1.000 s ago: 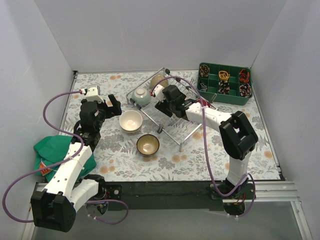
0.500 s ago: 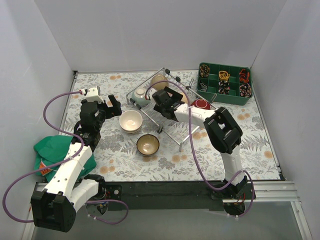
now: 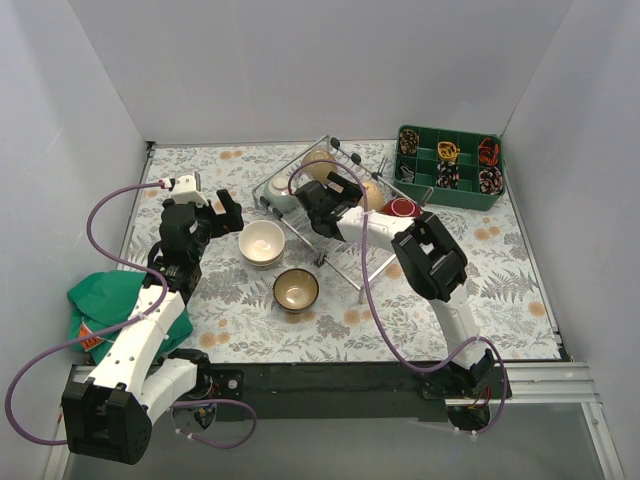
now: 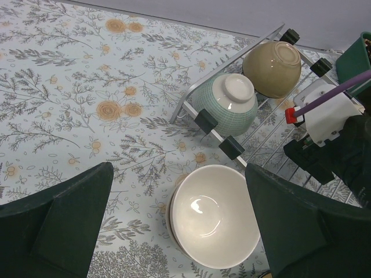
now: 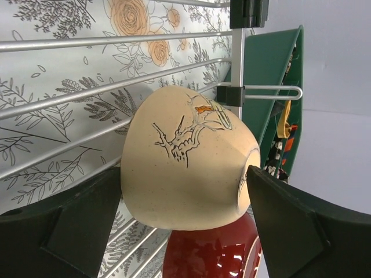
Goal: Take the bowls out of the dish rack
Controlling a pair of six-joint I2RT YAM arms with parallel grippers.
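1. The dish rack (image 3: pixel 345 262), a silver wire grid with black end caps, sits diamond-wise at upper centre of the top view.
2. At its upper-left corner, a pale green bowl (image 4: pixel 226 103) and a tan bowl (image 4: pixel 272 68) rest foot-up, side by side.
3. Toward its right side, a beige bowl (image 5: pixel 185 168) with a painted branch lies foot-up on the wires, with a glossy red bowl (image 5: pixel 214 255) just beside it.
4. Left of the rack, a cream bowl (image 3: pixel 262 241) stands upright on the desk, seemingly nested in another.
5. Below it, a dark-rimmed bowl (image 3: pixel 296 289) with a tan inside stands upright, alone.
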